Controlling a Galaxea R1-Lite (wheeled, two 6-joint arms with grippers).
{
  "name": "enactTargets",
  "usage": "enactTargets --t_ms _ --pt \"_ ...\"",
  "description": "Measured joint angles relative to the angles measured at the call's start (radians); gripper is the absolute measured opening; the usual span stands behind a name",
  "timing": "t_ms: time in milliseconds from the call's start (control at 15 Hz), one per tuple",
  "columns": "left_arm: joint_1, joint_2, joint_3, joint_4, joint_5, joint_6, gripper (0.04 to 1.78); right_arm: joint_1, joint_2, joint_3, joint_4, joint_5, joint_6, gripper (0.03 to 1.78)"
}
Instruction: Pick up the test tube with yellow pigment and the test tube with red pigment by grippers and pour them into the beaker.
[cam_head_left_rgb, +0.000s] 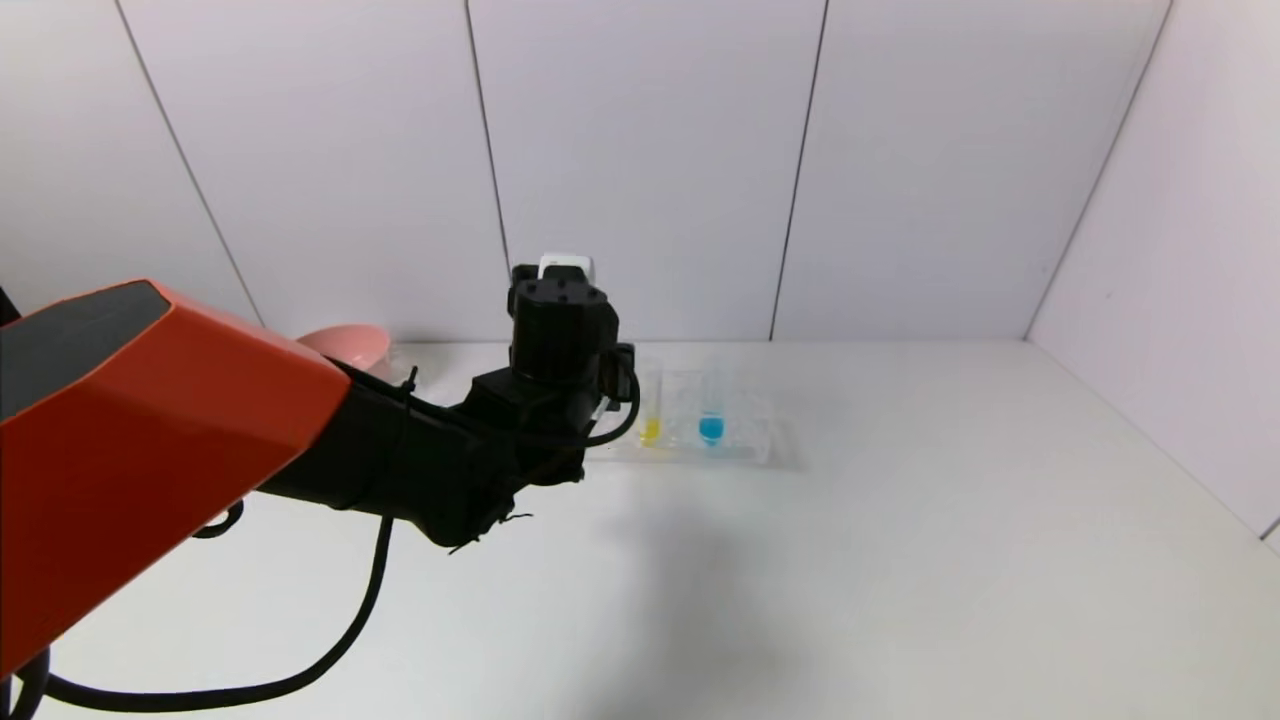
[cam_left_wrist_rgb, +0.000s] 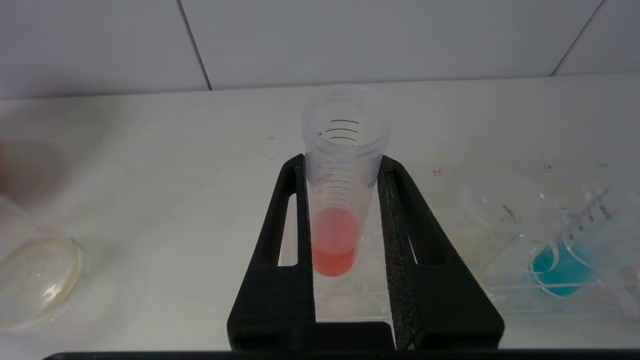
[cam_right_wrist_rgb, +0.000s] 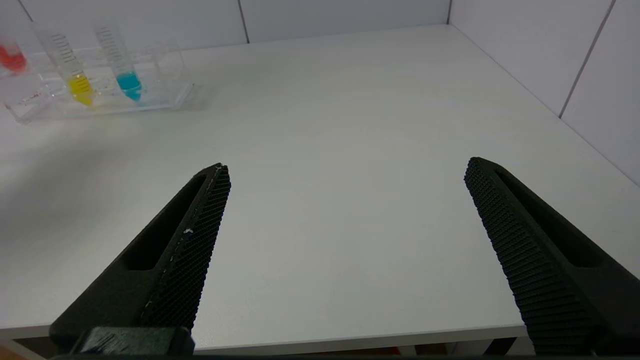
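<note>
My left gripper (cam_left_wrist_rgb: 342, 162) is shut on the test tube with red pigment (cam_left_wrist_rgb: 334, 240), its jaws pressing both sides of the tube's upper part at the left end of the clear rack (cam_head_left_rgb: 745, 440). In the head view the wrist hides this tube. The red liquid also shows in the right wrist view (cam_right_wrist_rgb: 11, 57). The test tube with yellow pigment (cam_head_left_rgb: 650, 425) stands upright in the rack beside my left gripper and also shows in the right wrist view (cam_right_wrist_rgb: 75, 75). The clear beaker (cam_left_wrist_rgb: 35, 280) stands left of the rack. My right gripper (cam_right_wrist_rgb: 345, 167) is open and empty over the table's near edge.
A tube with blue liquid (cam_head_left_rgb: 711, 420) stands in the rack right of the yellow one. A pink bowl (cam_head_left_rgb: 350, 345) sits at the back left by the wall. White walls close the back and right sides of the white table (cam_head_left_rgb: 900, 560).
</note>
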Motion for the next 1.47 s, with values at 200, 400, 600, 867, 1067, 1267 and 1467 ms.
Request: enactTargets --t_ms 200,400,600,867,1067,1267,1467 --pt "-0.001 -0.047 -0.01 0.008 -0.009 0.058 0.42 0.0 0.0 0.0 0.0 0.0 0.0 1.71" --pt "-0.003 -0.102 0.023 0.023 -0.025 0.061 0.42 0.0 0.0 0.0 0.0 0.0 -0.001 1.71" --pt "0.023 -0.207 0.105 0.076 -0.106 0.06 0.42 0.0 0.0 0.0 0.0 0.0 0.0 1.71" --pt "0.205 -0.425 0.228 0.224 -0.326 0.06 0.42 0.0 0.0 0.0 0.0 0.0 0.0 1.71" --pt "0.452 -0.569 0.275 0.375 -0.577 0.078 0.42 0.0 0.0 0.0 0.0 0.0 0.0 1.71" --pt "0.72 -0.65 0.299 0.467 -0.861 0.155 0.42 0.0 0.0 0.0 0.0 0.0 0.0 1.71" --pt "0.874 -0.639 0.299 0.495 -1.09 0.256 0.42 0.0 0.0 0.0 0.0 0.0 -0.001 1.71"
